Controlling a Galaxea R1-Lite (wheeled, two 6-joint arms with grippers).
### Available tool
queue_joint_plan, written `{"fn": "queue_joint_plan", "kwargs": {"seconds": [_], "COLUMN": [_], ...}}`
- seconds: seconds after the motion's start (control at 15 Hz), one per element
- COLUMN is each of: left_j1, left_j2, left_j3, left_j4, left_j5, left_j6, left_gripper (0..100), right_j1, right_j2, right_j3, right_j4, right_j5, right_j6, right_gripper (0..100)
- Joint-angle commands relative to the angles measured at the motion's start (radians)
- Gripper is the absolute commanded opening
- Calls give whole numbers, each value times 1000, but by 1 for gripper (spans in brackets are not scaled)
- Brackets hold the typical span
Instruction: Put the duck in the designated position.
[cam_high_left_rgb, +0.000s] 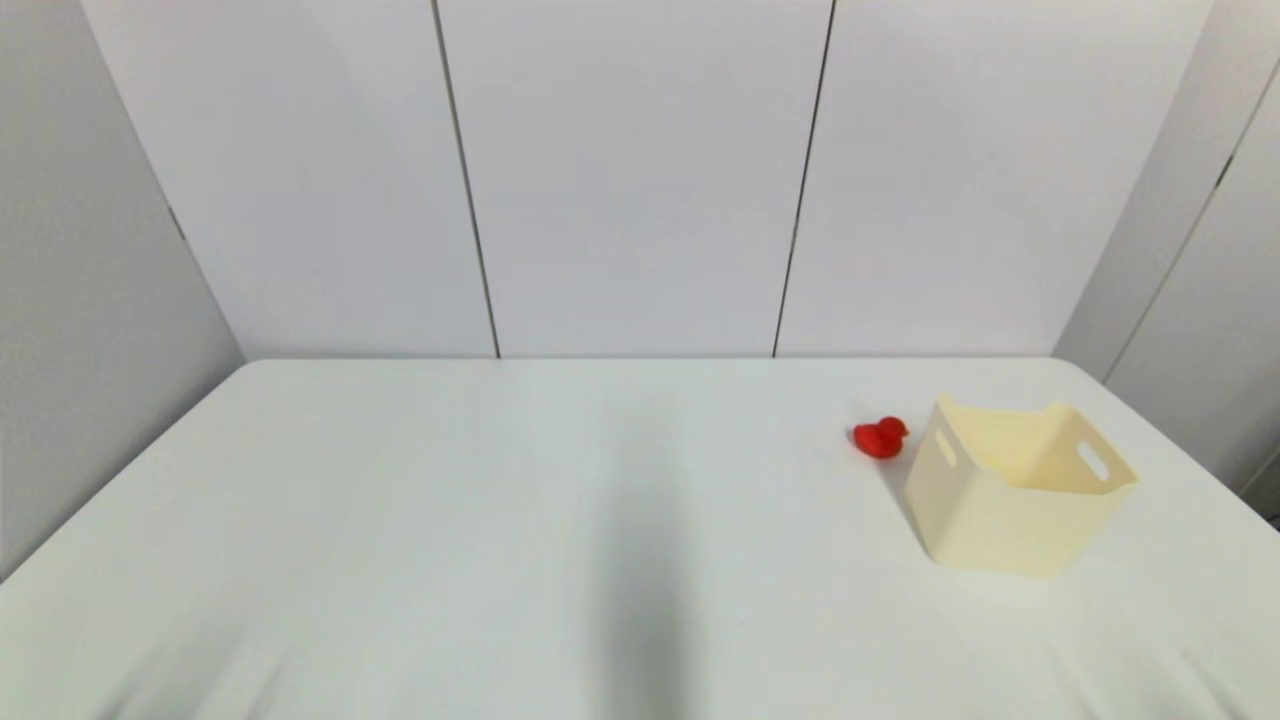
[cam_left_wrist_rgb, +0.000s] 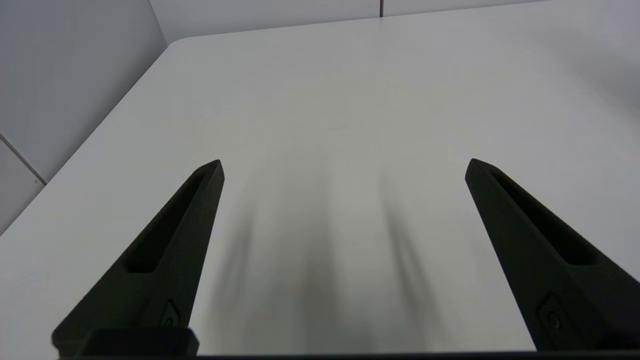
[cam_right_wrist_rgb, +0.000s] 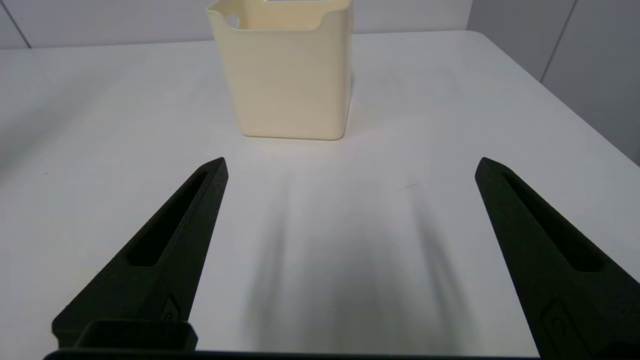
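A tiny bright red duck (cam_high_left_rgb: 880, 438) sits on the white table, toward the far right, just left of the cream bin (cam_high_left_rgb: 1015, 490) and a little behind its near corner. Neither arm shows in the head view. My right gripper (cam_right_wrist_rgb: 350, 170) is open over bare table, with the cream bin (cam_right_wrist_rgb: 285, 70) standing ahead of its fingers; the duck is hidden in that view. Over the left part of the table, my left gripper (cam_left_wrist_rgb: 345, 167) is open, nothing between its fingers.
The bin is upright with cut-out handles in its walls and looks empty inside. White wall panels close off the back of the table (cam_high_left_rgb: 500, 480). The table's right edge (cam_right_wrist_rgb: 575, 115) runs well clear of the bin.
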Motion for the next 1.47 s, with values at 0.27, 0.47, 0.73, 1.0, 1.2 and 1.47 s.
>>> {"fn": "queue_joint_plan", "kwargs": {"seconds": [0.27, 0.47, 0.73, 1.0, 1.2, 1.47], "left_j1": [0, 0, 0, 0, 0, 0], "left_j2": [0, 0, 0, 0, 0, 0], "left_j3": [0, 0, 0, 0, 0, 0], "left_j4": [0, 0, 0, 0, 0, 0], "left_j5": [-1, -1, -1, -1, -1, -1], "left_j6": [2, 2, 0, 2, 0, 0], "left_gripper": [100, 100, 100, 100, 100, 100], "right_j1": [0, 0, 0, 1, 0, 1], "right_j2": [1, 1, 1, 1, 1, 1], "right_j3": [0, 0, 0, 0, 0, 0], "right_j4": [0, 0, 0, 0, 0, -2], "right_j5": [0, 0, 0, 0, 0, 0], "right_j6": [0, 1, 1, 0, -3, -8], "right_gripper": [100, 100, 100, 100, 100, 100]}}
